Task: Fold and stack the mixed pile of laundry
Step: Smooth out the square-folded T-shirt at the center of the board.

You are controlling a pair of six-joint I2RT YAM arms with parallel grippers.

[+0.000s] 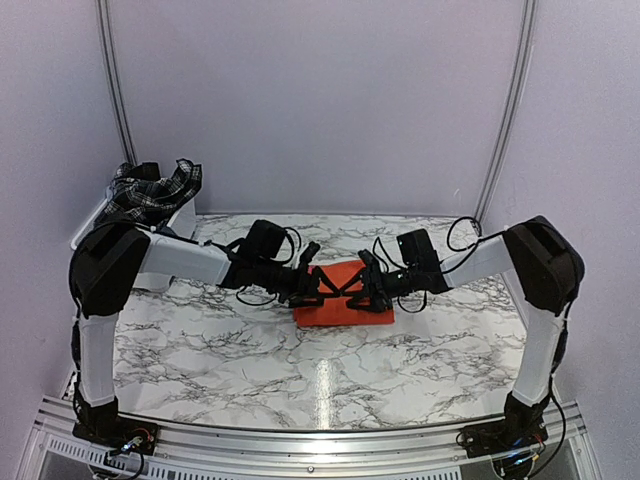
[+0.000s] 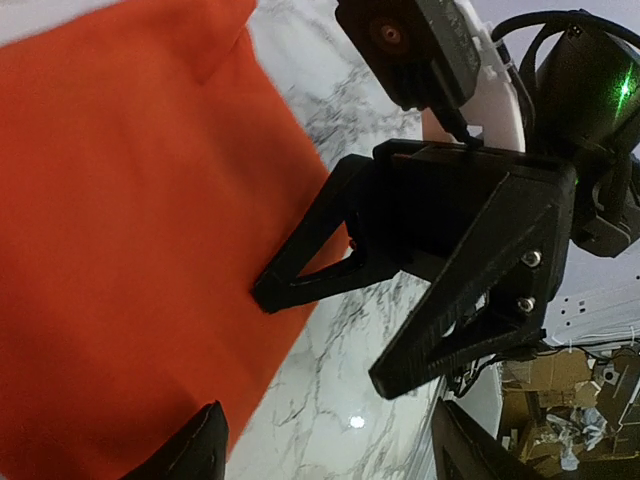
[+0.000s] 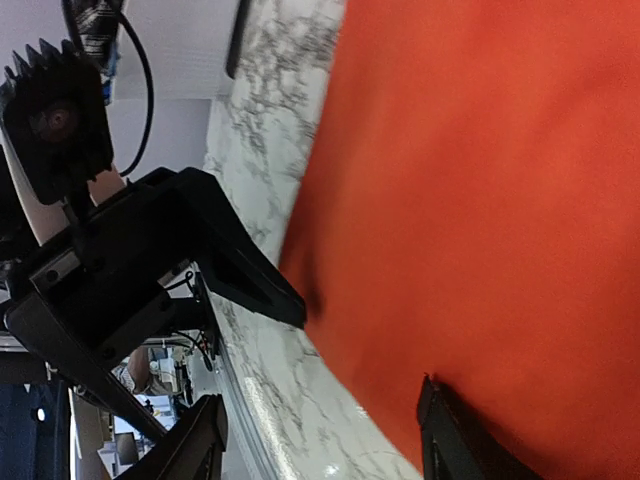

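Carefully, with the orange T-shirt [image 1: 345, 300] lying folded on the bench [image 1: 240, 350] at mid-frame and the left pincer [image 1: 318, 285] and right pincer [image 1: 355, 290] both spread and empty over it, we want to lift them straight up so that nothing drags the fold open.

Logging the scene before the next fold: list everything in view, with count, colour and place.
orange T-shirt: one, bright orange, folded flat at mid table
plaid piece: one, black and white, heaped in the bin
bin: one, white, far left corner of the table
table: one, white marble with grey veins, under everything
left arm: one, black and white, reaching in from the left
right arm: one, black and white, reaching in from the right
left gripper: one, black, open, over the shirt
right gripper: one, black, open, facing the left gripper
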